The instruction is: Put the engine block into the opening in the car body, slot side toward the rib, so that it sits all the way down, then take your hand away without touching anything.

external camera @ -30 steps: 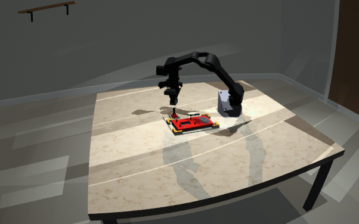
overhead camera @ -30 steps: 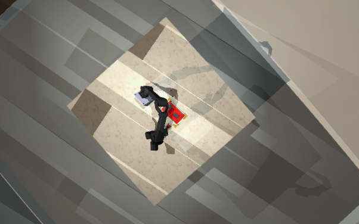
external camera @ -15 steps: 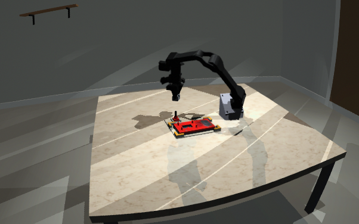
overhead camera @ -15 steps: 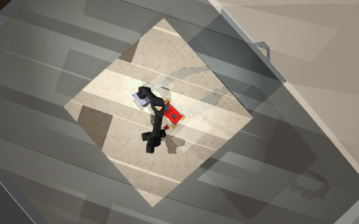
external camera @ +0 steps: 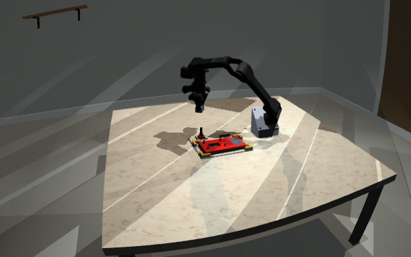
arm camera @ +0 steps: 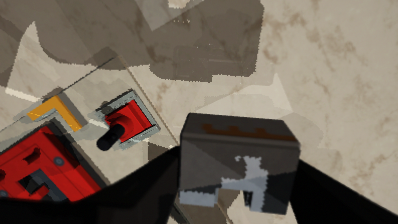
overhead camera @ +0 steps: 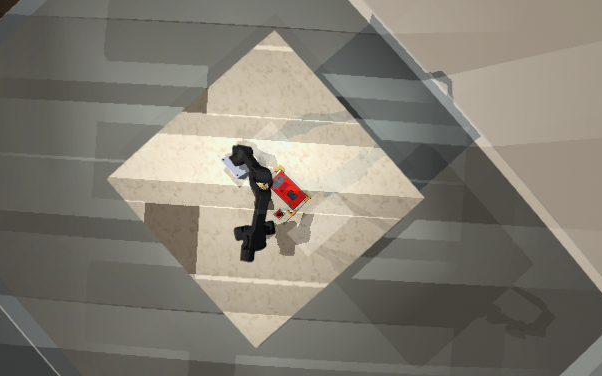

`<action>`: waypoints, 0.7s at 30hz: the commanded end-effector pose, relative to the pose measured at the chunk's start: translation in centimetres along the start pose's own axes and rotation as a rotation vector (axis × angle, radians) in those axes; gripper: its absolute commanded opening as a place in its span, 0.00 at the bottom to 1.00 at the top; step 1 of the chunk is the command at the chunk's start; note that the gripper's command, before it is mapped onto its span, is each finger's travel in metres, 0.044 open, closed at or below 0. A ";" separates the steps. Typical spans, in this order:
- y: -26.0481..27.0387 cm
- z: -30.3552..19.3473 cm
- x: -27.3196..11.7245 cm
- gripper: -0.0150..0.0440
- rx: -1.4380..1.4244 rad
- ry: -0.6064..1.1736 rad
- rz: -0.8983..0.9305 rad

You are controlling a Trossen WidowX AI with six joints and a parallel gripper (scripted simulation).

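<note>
Wrist view: the block (arm camera: 212, 160) (external camera: 199, 109) is a squat, box-like piece, dark grey along its upper face, with a brown-orange, uneven marking near one edge. Pale, jagged patches of light break up its near face, and a notch cuts into the lower edge. The gripper (arm camera: 233, 159) (external camera: 199, 102) is clenched on it, a black finger at each side. Which way the slot faces relative to the rib, I cannot tell.

In the exterior view the block hangs below the wrist, above the table (external camera: 148, 191) (overhead camera: 277, 85) and clear of the car body (overhead camera: 283, 189) (external camera: 231, 145) (arm camera: 77, 172). From the top, the arm (overhead camera: 262, 205) (external camera: 257, 89) hides it.

The body lies flat, bright red, with a grey patch towards one end and the dark opening (overhead camera: 292, 194) (external camera: 214, 145) towards the other. Yellow-orange brackets (overhead camera: 292, 213) (external camera: 205, 155) (arm camera: 57, 107) sit at its corners. Near it, a black peg (external camera: 201, 131) (arm camera: 111, 137) rises from a small red piece (overhead camera: 279, 214) (external camera: 201, 136) (arm camera: 141, 120) in a grey frame.
</note>
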State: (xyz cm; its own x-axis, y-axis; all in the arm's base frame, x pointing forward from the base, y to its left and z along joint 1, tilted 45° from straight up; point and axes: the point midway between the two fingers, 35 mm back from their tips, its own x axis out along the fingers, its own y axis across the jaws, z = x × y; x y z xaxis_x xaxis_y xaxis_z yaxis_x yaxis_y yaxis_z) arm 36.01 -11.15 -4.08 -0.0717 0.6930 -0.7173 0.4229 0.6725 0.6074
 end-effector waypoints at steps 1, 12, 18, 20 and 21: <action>-0.5 0.4 0.1 0.25 -0.005 -0.003 -0.005; -0.4 -0.4 0.5 0.25 -0.003 -0.136 -0.006; -0.5 -0.9 0.8 0.25 -0.001 -0.336 -0.011; -0.6 -1.0 0.9 0.25 -0.001 -0.404 -0.012; -0.6 -1.2 0.9 0.25 -0.001 -0.438 -0.012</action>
State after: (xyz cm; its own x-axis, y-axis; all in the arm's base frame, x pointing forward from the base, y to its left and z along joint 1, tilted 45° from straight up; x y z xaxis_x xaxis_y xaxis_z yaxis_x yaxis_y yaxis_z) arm 35.03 -10.75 -4.93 0.2048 0.5636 -0.8003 0.4199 0.6879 0.5920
